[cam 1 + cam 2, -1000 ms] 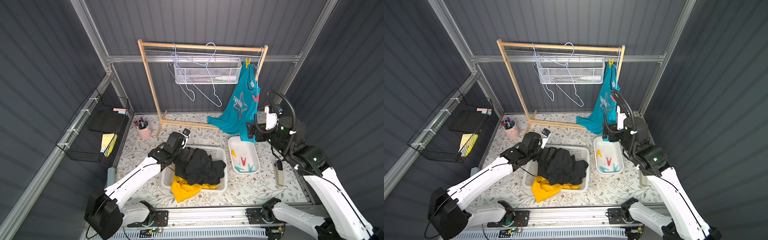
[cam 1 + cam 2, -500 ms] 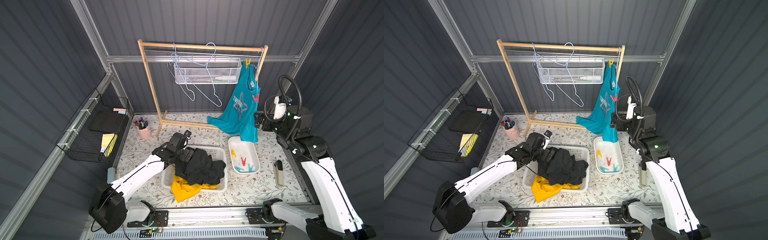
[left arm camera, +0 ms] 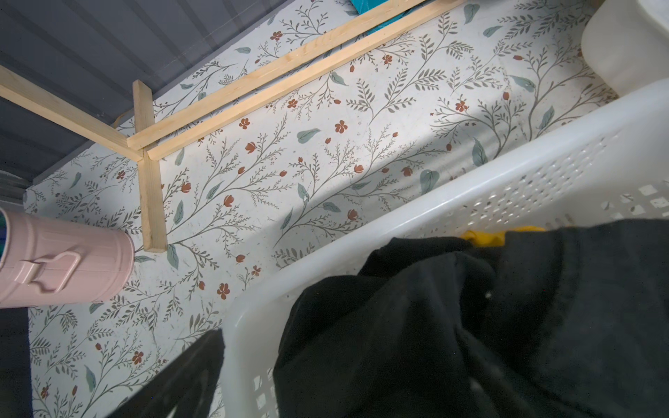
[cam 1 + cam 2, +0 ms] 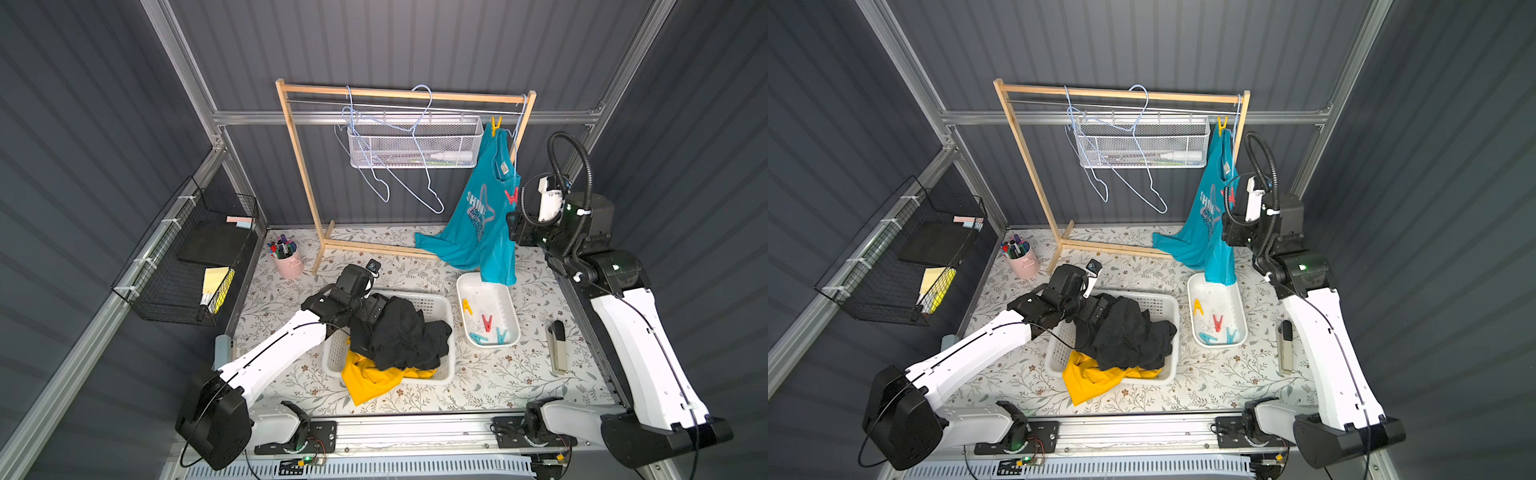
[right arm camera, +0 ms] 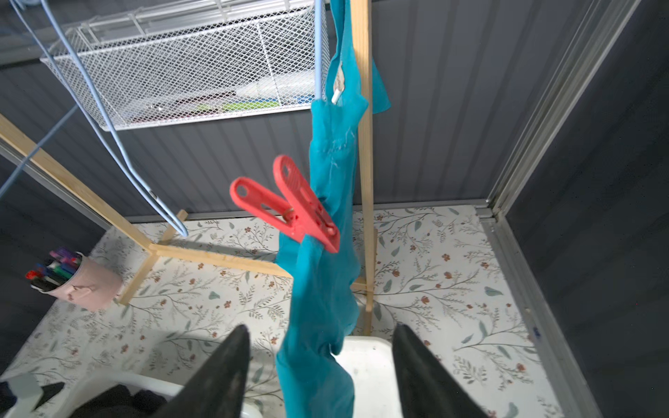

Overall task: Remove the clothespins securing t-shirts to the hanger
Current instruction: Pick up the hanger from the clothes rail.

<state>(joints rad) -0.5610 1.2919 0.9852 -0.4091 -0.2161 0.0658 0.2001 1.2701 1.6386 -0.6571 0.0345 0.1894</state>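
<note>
The red clothespin (image 5: 289,206) bites the bunched teal t-shirt (image 5: 322,289) partway down, its two handles splayed and free. A yellow clothespin (image 4: 496,126) fixes the shirt's top beside the wooden rack (image 4: 415,93). The right tool (image 5: 320,327) hovers near the red pin and short of it, jaws parted, gripping nothing; it should centre both pads across the handles, squeeze fully, then draw off along the pin's axis so the cloth is not dragged. The left tool (image 4: 370,309) stands spread wide at the basket (image 4: 440,303), beside the black t-shirt (image 4: 399,332).
</note>
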